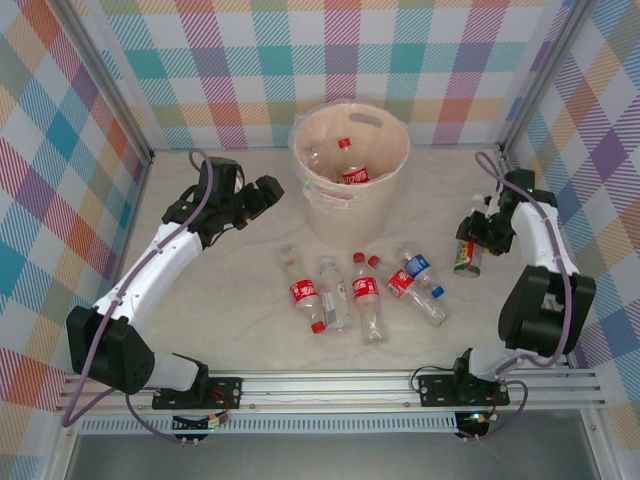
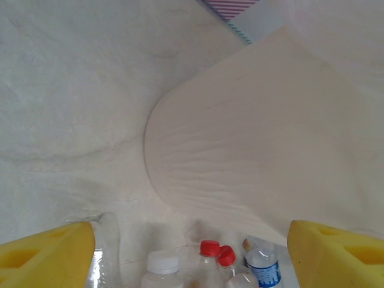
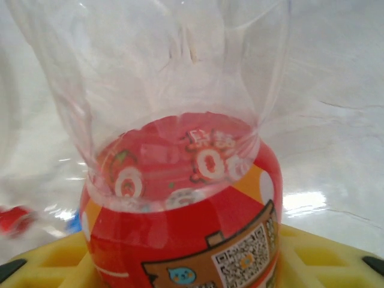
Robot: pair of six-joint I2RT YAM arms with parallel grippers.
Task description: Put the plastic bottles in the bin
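**Desk:** From above, what's the picture?

**Photographer:** The right hand (image 1: 470, 240) sits over a labelled bottle (image 1: 467, 258) at the table's (image 1: 200, 310) right side, well apart from the bin (image 1: 345, 215). A loose row of bottles (image 1: 365, 295) lies just in front of the bin, and a red-capped bottle (image 1: 352, 172) lies inside it. The left hand (image 1: 266, 196) hangs beside the bin's left flank, spread wide and holding nothing.

**Desk:** And the left wrist view?

**Photographer:** Its yellow fingers (image 2: 54, 258) stand far apart at the lower corners. The bin's pale wall rises ahead, with bottle caps (image 2: 209, 248) low between the fingers.

**Desk:** Right wrist?

**Photographer:** The labelled bottle looms close, its red label end seated against the yellow hand. Whether the fingers have pinched firm, I cannot tell.

**Desk:** How should the pick be done well?

**Photographer:** My judgement is that the thin plastic will dent and may squirt free. So grip across the labelled middle, lift straight up, and let go once the bottle is fully over the bin's mouth, clear of the rim.

**Desk:** What about room to move?

**Photographer:** It's tight on the right, where the checked wall (image 1: 600, 200) stands near the arm. Inward it's open table, though the path crosses above the row. With the left hand near the rim, the bin's right side looks the safer approach.
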